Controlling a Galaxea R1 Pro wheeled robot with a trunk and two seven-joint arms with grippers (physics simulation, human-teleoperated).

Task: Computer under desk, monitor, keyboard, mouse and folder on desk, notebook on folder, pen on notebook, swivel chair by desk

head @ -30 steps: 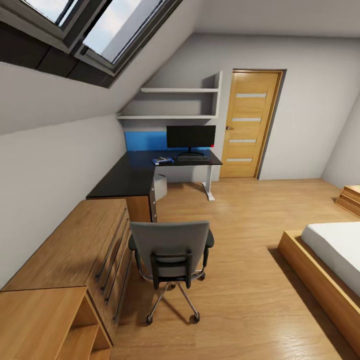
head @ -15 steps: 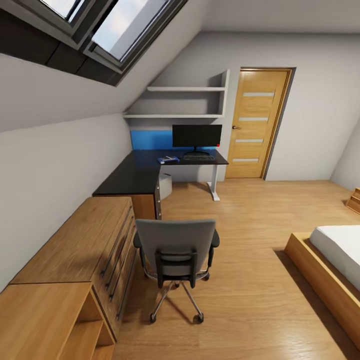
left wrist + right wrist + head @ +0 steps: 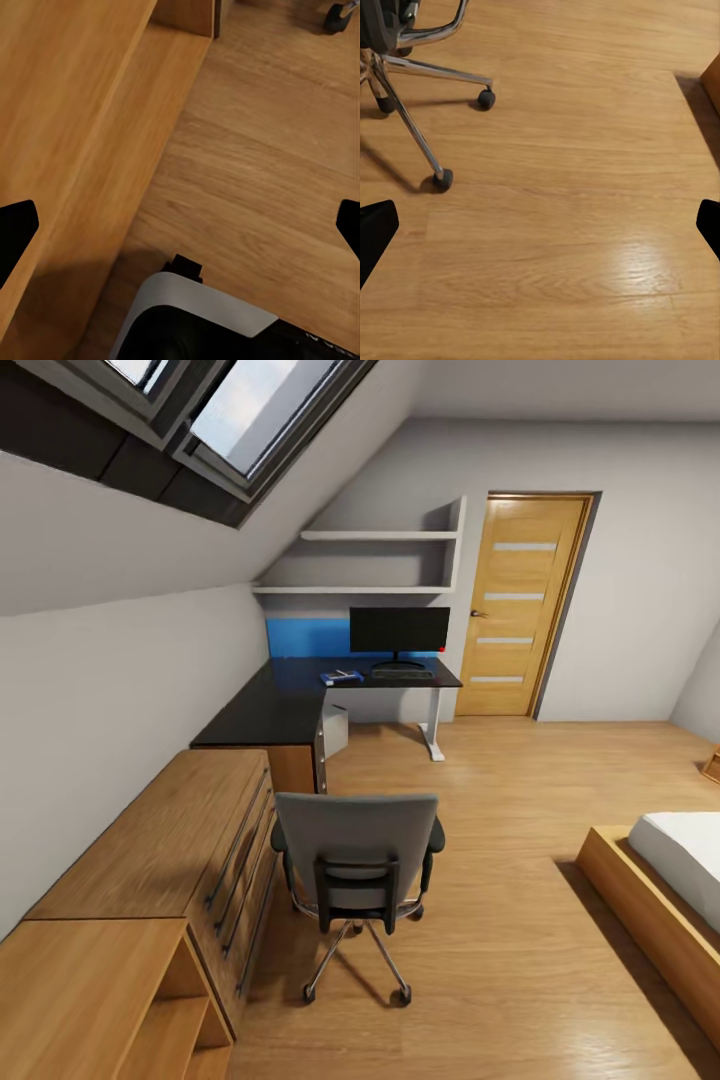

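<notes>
Bedroom under a sloped ceiling, seen from the robot's head: the swivel chair point(image 3: 358, 875) stands on the wooden floor point(image 3: 500, 840), its grey backrest toward the camera, just beside a light wooden drawer chest point(image 3: 160, 850) and well apart from the working end of the desk point(image 3: 270, 710). The L-shaped black desk fills the far corner beneath two wall shelves point(image 3: 375, 560). Near its back edge stands the monitor point(image 3: 399, 632), and the keyboard point(image 3: 402, 673) lies directly in front of the stand. Toward the inner corner of the top lies the blue folder point(image 3: 340, 678) with something pale on it, perhaps the notebook; at this range it is too small to make out. The computer point(image 3: 336, 728), a pale box, sits under the desk beside the drawer unit point(image 3: 318, 755). A wooden door point(image 3: 518, 605) stands shut beyond the desk's far end, and a bed point(image 3: 670, 880) edges in opposite the chest.

At the left gripper point(image 3: 180, 221), both dark fingertips sit at opposite sides of the wrist picture, spread wide with nothing between them, above floor beside the chest. The right gripper point(image 3: 540, 225) is likewise released and bare-handed over floor, with the chair's chrome base and castors point(image 3: 442, 178) nearby.
</notes>
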